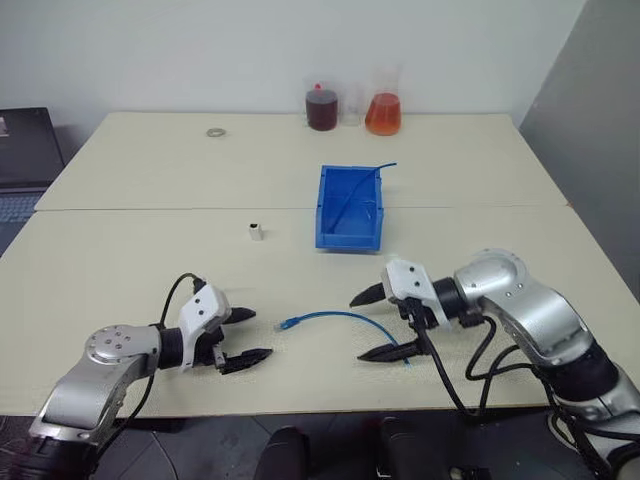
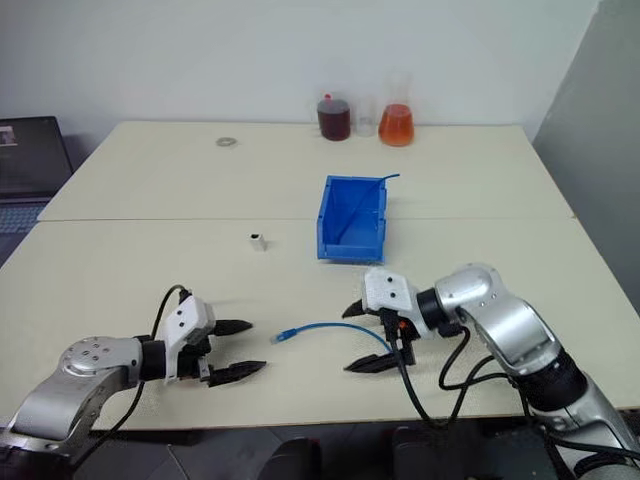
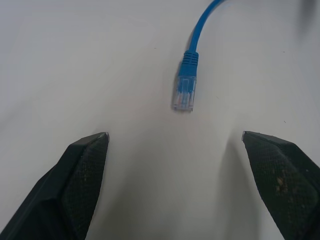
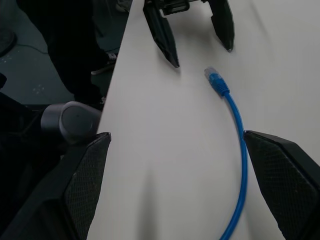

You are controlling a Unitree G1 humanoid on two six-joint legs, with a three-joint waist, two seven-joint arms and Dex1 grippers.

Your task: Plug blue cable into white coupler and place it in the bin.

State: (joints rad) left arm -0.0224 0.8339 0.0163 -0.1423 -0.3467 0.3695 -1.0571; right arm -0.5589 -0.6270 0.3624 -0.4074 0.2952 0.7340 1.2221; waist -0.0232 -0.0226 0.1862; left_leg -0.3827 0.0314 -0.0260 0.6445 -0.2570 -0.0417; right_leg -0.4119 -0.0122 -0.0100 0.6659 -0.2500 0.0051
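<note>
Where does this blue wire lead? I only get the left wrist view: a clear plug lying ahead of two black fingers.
Observer: The blue cable curves across the table and ends by the right gripper, which is open and not holding it.
Operator: Is there something to plug it into?
Observer: Yes, the white coupler stands alone farther back on the table.
Operator: And after that?
Observer: The bin sits to the right of the coupler, with another blue cord lying in it.

Silver arms, white wrist housings, black cables
</note>
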